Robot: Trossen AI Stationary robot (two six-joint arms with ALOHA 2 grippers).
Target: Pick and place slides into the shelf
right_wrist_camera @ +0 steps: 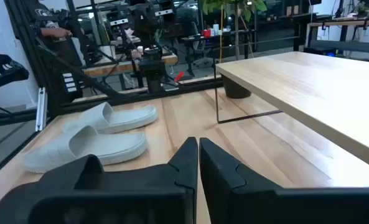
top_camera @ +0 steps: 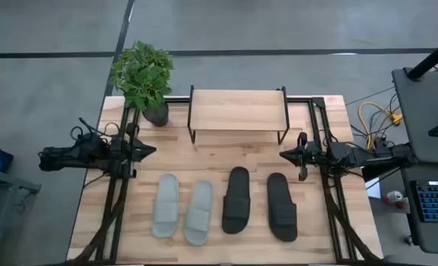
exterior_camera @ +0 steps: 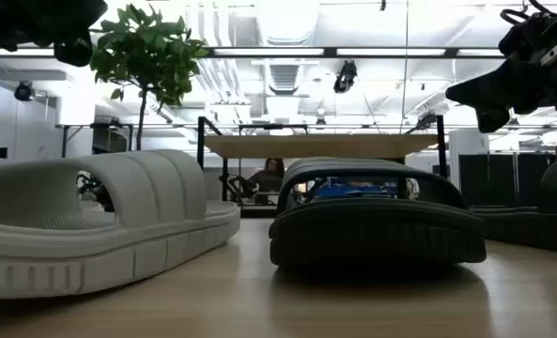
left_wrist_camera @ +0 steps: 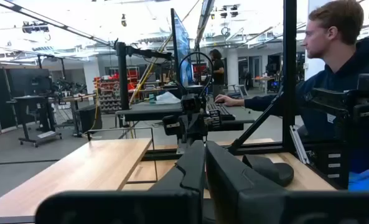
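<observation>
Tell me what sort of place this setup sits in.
Most likely a robotics lab or open workshop. A person sits close by beside the table, a monitor and keyboard stand on a desk beyond, and exposed ceiling ducts run over a bare concrete floor.

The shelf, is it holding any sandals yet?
Empty. The shelf has a bare top, and all four slides lie in a row on the table in front.

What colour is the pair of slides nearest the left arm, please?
Pale grey-white; the high view shows it best.
</observation>
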